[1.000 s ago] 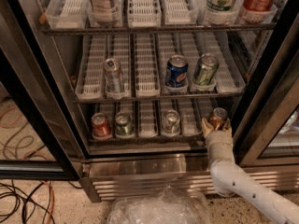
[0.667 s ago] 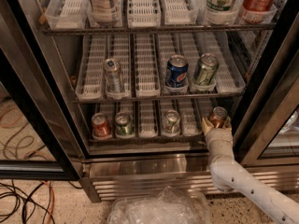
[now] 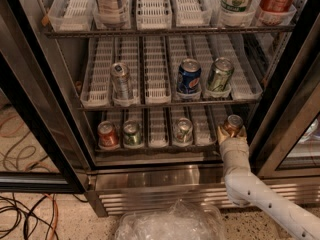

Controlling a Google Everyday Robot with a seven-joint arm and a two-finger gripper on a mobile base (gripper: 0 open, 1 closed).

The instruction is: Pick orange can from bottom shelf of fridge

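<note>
Robot arm (image 3: 260, 200) reaches up from the lower right of the frame into the fridge (image 3: 150, 180), its gripper (image 3: 232, 132) closing around the orange can (image 3: 233, 123) at the right end of the bottom shelf (image 3: 157, 129). A red can (image 3: 107, 133), a green can (image 3: 132, 133) and a silver can (image 3: 183, 130) stand further left on the same shelf.

The orange can (image 3: 233, 123) stands upright at the right end of the bottom shelf (image 3: 158, 130), near its front edge, silver top up and copper side glinting. My gripper (image 3: 232, 132) reaches in from the near right and is closing on it, one finger on each side. The bottom shelf is the lowest wire rack of the fridge (image 3: 150, 178), lined with white slotted plastic, dim, just above the fridge's steel base
</note>
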